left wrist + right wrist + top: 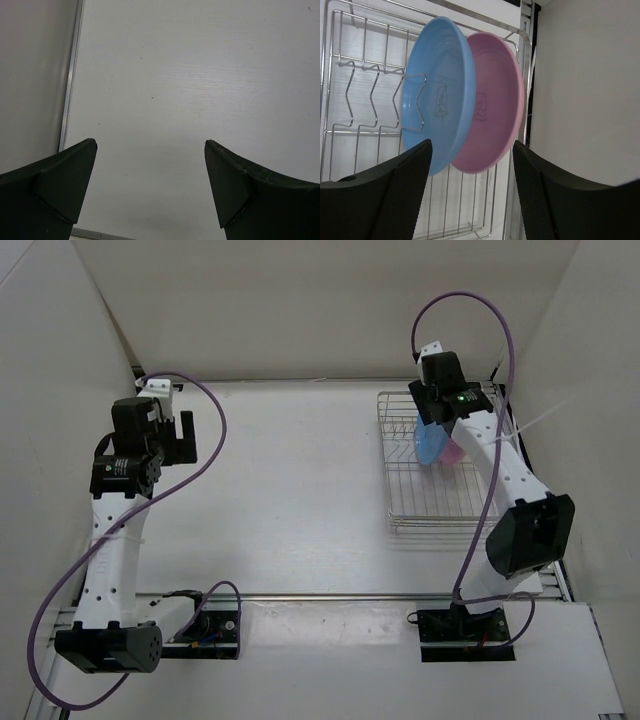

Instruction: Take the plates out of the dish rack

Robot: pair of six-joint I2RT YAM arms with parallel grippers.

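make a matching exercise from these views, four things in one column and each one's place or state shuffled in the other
Things:
1. light blue round plastic plate
2. pink round plastic plate
3. left gripper
4. right gripper

Places or states:
A. open, facing both plates
B. upright in the silver wire dish rack, nearer the right wall
C. open above the white table
D. upright in the rack, farther from that wall

Pairs: 1-D, 2-B, 3-C, 4-A
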